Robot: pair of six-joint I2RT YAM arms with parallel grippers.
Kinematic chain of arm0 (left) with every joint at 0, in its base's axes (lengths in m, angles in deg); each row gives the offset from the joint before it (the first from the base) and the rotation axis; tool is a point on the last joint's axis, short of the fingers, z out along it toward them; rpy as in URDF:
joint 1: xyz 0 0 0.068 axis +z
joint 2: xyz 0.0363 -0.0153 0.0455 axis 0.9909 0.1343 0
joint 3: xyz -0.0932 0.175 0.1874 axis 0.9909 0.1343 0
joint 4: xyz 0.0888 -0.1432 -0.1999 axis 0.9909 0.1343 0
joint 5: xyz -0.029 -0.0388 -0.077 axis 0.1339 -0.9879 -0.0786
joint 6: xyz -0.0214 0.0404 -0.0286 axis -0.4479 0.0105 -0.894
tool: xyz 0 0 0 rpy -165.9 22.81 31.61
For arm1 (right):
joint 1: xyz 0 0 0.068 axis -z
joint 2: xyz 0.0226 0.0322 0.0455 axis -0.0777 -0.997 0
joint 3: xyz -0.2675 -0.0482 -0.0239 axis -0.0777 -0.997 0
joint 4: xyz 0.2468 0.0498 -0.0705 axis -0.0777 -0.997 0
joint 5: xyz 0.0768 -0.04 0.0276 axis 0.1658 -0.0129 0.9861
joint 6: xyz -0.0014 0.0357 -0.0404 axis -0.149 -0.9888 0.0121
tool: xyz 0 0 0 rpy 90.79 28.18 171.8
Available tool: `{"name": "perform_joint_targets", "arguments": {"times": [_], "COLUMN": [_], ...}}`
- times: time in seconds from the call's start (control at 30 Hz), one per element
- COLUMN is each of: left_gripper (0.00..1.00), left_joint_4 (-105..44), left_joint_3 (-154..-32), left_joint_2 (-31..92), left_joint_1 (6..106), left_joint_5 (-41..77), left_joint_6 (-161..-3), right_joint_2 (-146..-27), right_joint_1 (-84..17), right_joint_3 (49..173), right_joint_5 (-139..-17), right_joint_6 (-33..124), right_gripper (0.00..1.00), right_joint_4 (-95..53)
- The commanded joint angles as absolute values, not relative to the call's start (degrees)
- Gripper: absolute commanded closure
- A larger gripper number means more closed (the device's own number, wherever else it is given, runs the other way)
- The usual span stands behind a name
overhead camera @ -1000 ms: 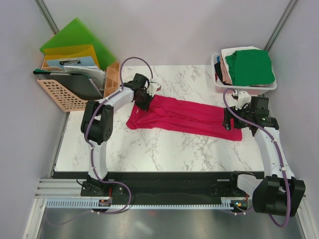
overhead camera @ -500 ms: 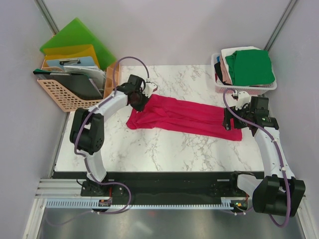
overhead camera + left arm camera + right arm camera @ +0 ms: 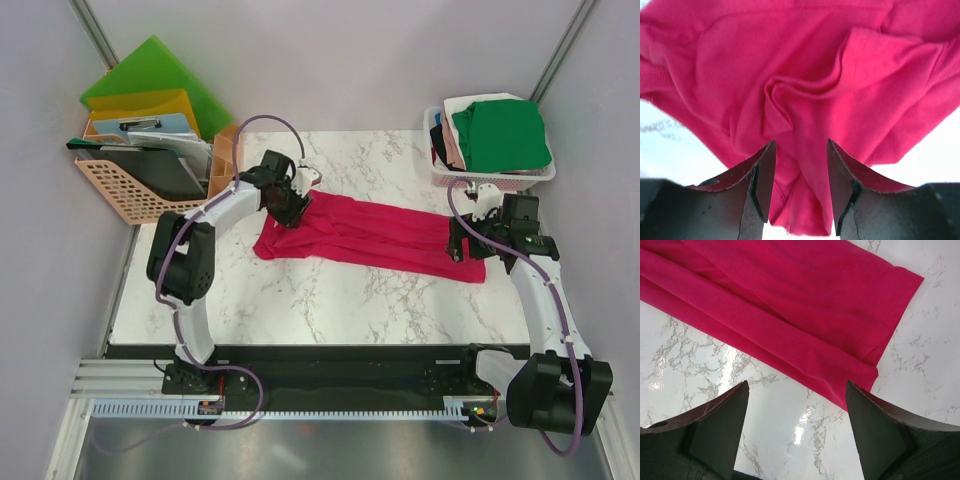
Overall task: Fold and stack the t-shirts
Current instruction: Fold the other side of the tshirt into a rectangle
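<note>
Crimson-pink t-shirt (image 3: 370,232): your left gripper (image 3: 801,145) stands half-parted over its bunched end, right gripper (image 3: 796,385) wide apart, holding nothing.

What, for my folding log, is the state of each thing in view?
crimson-pink cloth t-shirt: lying on the white marble table, folded into a long strip, left end bunched.
left gripper: open, astride the bunched cloth.
right gripper: open, above the strip's right end, holding nothing.
white plastic basket: full of shirts.
green folded t-shirt: folded, topping the basket's pile.
</note>
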State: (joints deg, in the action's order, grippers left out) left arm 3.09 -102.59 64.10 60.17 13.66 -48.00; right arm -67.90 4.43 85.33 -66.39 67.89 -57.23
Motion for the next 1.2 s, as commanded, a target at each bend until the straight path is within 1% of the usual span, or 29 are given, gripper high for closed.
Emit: {"name": "perform_joint_targets", "arguments": {"times": [0.0, 0.27, 0.4, 0.53, 0.57, 0.6, 0.63, 0.67, 0.93, 1.17], "left_gripper": [0.48, 0.49, 0.5, 0.57, 0.65, 0.7, 0.88, 0.98, 0.98, 0.98], "left_joint_4": [3.58, 4.11, 4.02, 3.84, 3.93, 3.93, 3.76, 3.75, 1.3, -0.46], "left_joint_3": [-107.44, -109.99, -111.05, -111.49, -111.58, -111.67, -111.67, -111.58, -108.77, -101.75], "left_joint_2": [66.57, 70.87, 73.25, 74.75, 74.92, 75.01, 75.01, 74.93, 71.33, 62.54], "left_joint_1": [59.52, 59.6, 59.52, 59.52, 59.52, 59.52, 59.6, 59.6, 59.43, 58.64], "left_joint_5": [11.93, 14.91, 18.69, 19.14, 18.96, 19.05, 19.05, 19.14, 21.51, 21.95], "left_joint_6": [-48.93, -48.75, -49.02, -49.19, -49.28, -49.19, -49.37, -49.19, -48.32, -47.96], "right_joint_2": [-67.78, -67.78, -67.78, -67.69, -67.69, -67.69, -67.78, -67.69, -68.13, -68.13], "right_joint_1": [4.6, 4.6, 4.6, 4.6, 4.6, 4.6, 4.6, 4.6, 4.6, 4.6], "right_joint_3": [85.21, 85.04, 85.04, 84.95, 85.04, 85.04, 85.04, 85.12, 85.12, 85.12], "right_joint_5": [-65.97, -65.62, -65.61, -65.61, -65.61, -65.53, -65.53, -65.53, -65.26, -65.26], "right_joint_6": [67.48, 67.65, 67.66, 67.66, 67.66, 67.66, 67.74, 67.74, 67.83, 67.83], "right_gripper": [0.15, 0.15, 0.15, 0.15, 0.15, 0.15, 0.15, 0.15, 0.15, 0.15], "right_joint_4": [-55.32, -55.5, -55.5, -55.5, -55.41, -55.5, -55.5, -55.5, -55.59, -55.5]}}
